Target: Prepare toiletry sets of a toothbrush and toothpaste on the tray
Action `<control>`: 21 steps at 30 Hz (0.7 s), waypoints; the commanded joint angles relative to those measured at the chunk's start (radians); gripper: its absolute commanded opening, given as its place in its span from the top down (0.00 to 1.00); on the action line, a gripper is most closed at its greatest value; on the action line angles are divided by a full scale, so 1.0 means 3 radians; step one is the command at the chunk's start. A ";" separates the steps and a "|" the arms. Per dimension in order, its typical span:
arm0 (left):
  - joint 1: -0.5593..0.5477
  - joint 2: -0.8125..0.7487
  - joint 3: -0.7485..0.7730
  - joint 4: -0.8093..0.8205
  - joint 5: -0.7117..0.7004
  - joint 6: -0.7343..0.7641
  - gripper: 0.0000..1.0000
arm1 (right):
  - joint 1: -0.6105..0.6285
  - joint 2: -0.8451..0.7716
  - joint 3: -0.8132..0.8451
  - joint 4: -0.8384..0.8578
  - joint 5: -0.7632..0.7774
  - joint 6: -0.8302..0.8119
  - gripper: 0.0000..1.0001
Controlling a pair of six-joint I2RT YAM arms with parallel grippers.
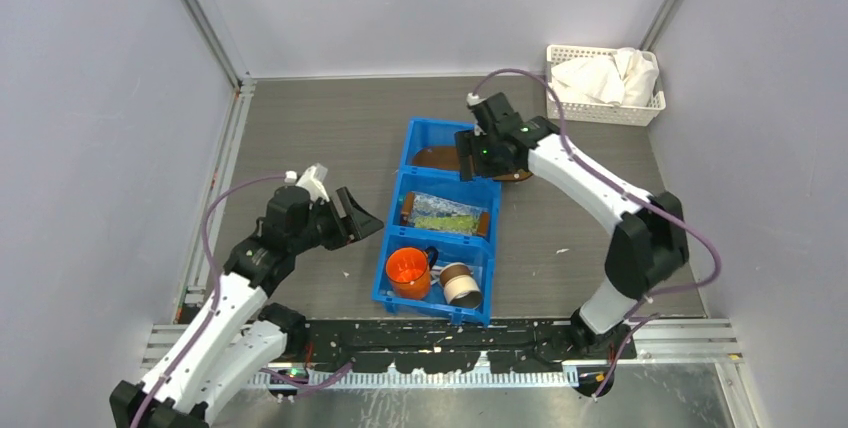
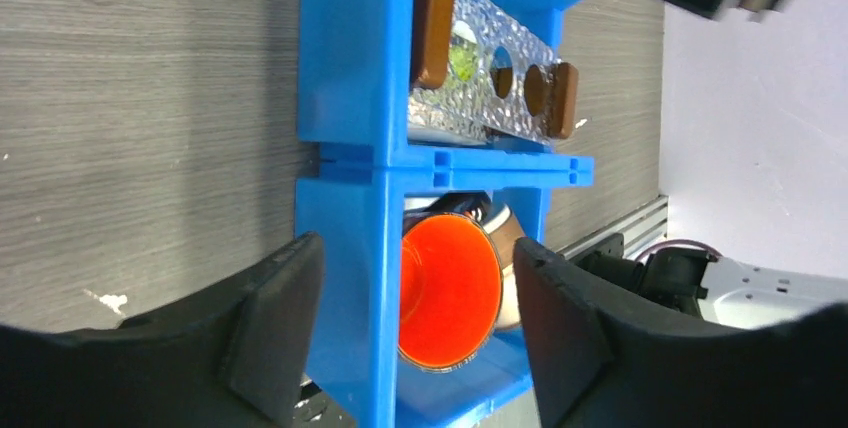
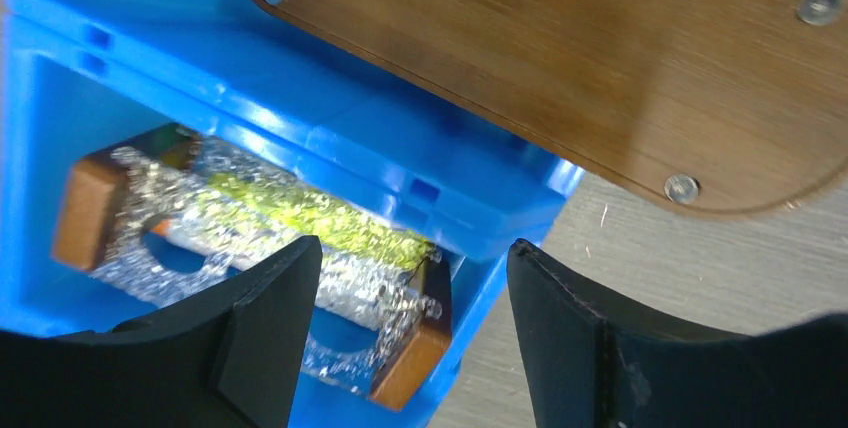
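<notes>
At the twelve o'clock end of the blue bin (image 1: 388, 278), the tray (image 3: 560, 58) lay propped across the far compartment, its three o'clock end overhanging the rim toward the table. Your right gripper (image 3: 410, 268) hung just above it, jaws apart and gripping nothing. At the bin's nine o'clock, your left gripper (image 2: 420, 278) faced the near compartment and its orange cup (image 1: 407, 270), jaws likewise apart and empty. One yellow-green toothpaste (image 3: 320, 213) tube sat in the clear holder (image 1: 447, 212) in the middle compartment; you could not make out the other tubes or any toothbrush. By my judgement nothing was done: the tray needed lifting out first, then filling.
</notes>
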 commanded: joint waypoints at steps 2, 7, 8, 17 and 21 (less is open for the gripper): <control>-0.0168 -0.0592 -0.0031 -0.0504 -0.0466 -0.0312 0.24 | 0.0270 0.0407 0.0305 -0.0068 0.0498 -0.0460 0.25; -0.0202 -0.1026 -0.0052 -0.1073 -0.0576 -0.0488 0.17 | 0.0329 0.0655 0.0401 0.0066 0.0576 -0.0632 0.27; -0.0202 -0.1077 -0.0055 -0.1166 -0.0567 -0.0516 0.17 | 0.0334 0.0698 0.0436 0.0064 0.0606 -0.0679 0.29; -0.0203 -0.1356 -0.0367 -0.1284 -0.0437 -0.0734 0.19 | 0.0398 0.0740 0.0658 0.0093 0.0669 -0.1051 0.10; -0.0202 -0.1360 -0.0423 -0.1251 -0.0422 -0.0754 0.19 | 0.0402 0.0843 0.0811 0.0014 0.0582 -0.1236 0.14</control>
